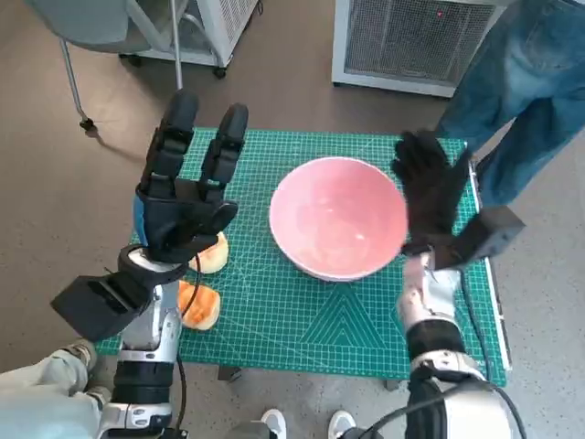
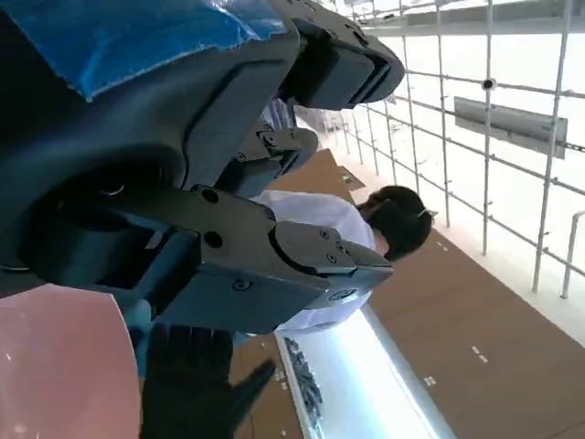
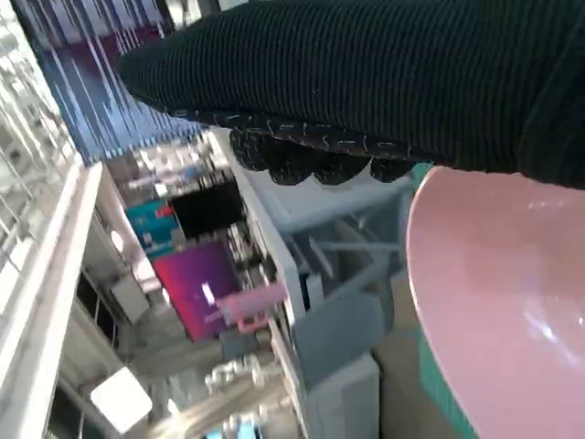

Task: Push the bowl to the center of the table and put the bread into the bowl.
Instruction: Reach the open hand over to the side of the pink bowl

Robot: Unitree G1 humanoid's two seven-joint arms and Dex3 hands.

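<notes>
- The left robot hand (image 1: 187, 197), black with blue tape on its back, hangs above the green grid-marked tabletop (image 1: 302, 320) with fingers straight and spread, grasping nothing
- Just beneath and behind its palm lie two golden-orange bread rolls (image 1: 203, 279), one partly hidden by the wrist, the other close to the forearm at the tabletop's edge
- Risk here, as I judge it: lowering this robot hand blind onto the hidden roll could nudge it, or the one nearer the edge, off the tabletop
- To the right of that hand sits the wide pink glossy bowl (image 1: 338, 229), empty, already near the middle of the tabletop and well apart from the rolls
- The right robot hand (image 1: 430, 197), in a black knitted glove, stands flat and released with fingers extended, its palm just beside the bowl's right rim; actual contact I cannot tell
- Risk here: a push placed high on the rim could tip or spin the light bowl rather than slide it, or carry it past centre toward the rolls
</notes>
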